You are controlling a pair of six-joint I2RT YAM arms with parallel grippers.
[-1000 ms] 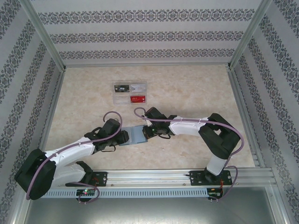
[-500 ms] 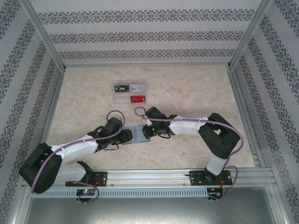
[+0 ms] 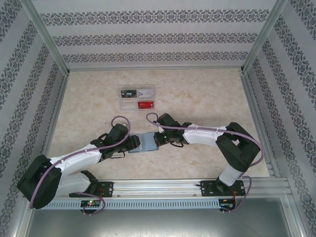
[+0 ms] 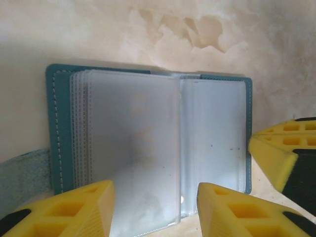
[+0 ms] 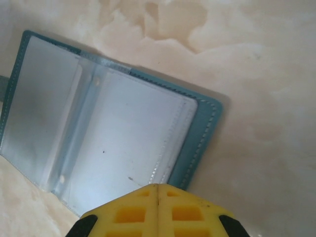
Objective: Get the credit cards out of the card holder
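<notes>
The card holder (image 3: 148, 142) lies open on the worktop (image 3: 207, 94), near 6 o'clock. Our left claw (image 4: 154, 200) gapes over its clear sleeves; our right claw (image 5: 158, 205), closed, sits at its 3 o'clock cover. We judge the sleeves floppy and slick, so we should pinch card edges.

Card holder (image 4: 217, 138): no legible text.
Front sleeve (image 4: 133, 148) of card holder: faint pale marks, unreadable.
Black card (image 3: 129, 92), in clear tray (image 3: 120, 98) beyond card holder: white print, too small to read.
Red card (image 3: 146, 104), same tray: pale print, too small to read.
</notes>
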